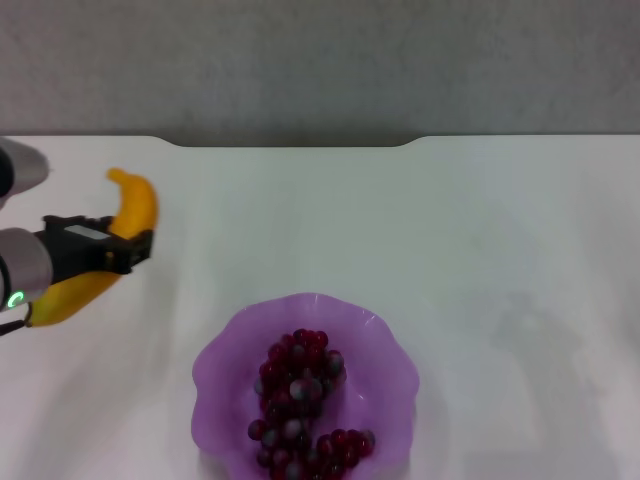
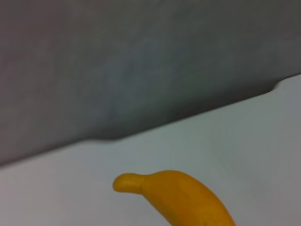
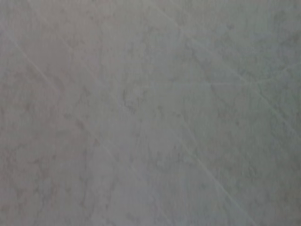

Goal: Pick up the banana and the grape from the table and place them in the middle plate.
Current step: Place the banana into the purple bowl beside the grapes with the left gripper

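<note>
On the head view's left edge, the left gripper (image 1: 118,250) holds the banana (image 1: 133,205) above the table (image 1: 480,230), its dark fingers straddling the fruit's middle. The banana hangs curved, one end pointing toward the notched far edge, the other running under the arm toward the near left. Nearer the robot, at centre, the middle plate (image 1: 225,355) holds the grape (image 1: 300,400), the bunch lying wholly inside the scalloped rim. Banana and plate are well apart. From the left wrist view, the banana (image 2: 183,197) shows its tapered end against the white table (image 2: 244,141), with the table's far edge and grey wall beyond; no fingers appear. From the right wrist view, only a mottled grey surface (image 3: 150,113) fills the frame; the right gripper is not seen.
</note>
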{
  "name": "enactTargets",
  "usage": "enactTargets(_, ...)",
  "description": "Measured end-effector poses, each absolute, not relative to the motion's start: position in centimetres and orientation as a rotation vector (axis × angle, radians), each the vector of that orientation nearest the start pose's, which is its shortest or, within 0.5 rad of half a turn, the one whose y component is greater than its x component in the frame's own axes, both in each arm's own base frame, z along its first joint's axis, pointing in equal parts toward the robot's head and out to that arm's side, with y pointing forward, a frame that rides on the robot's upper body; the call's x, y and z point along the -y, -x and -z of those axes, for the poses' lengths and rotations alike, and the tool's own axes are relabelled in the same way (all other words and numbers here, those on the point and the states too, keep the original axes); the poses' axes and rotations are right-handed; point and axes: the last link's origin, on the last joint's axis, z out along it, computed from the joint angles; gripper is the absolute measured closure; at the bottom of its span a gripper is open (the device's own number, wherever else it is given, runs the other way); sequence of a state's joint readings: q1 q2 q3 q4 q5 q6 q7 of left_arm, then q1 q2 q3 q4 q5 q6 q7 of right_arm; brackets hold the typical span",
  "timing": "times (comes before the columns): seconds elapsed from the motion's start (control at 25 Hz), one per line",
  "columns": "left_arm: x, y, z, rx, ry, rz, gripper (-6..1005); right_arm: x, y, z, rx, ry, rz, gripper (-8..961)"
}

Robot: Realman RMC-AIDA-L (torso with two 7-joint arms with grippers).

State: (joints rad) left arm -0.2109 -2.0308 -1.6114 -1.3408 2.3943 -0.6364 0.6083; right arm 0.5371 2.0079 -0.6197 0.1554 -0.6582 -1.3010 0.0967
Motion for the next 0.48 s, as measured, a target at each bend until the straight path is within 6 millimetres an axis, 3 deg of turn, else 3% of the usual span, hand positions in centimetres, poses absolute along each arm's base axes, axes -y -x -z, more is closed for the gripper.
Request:
enactTargets(0.28, -33.8, 19.0, -1.7, 0.625, 2.29, 0.118, 501, -33.6, -35.2, -2.8, -0.48, 1.473, -0.612, 930)
enactTargets(0.48, -30.9, 15.7, 1.3, 0.479, 2.49, 0.065, 501, -33.6, -35.2, -2.9, -0.479, 1.472, -0.611, 930)
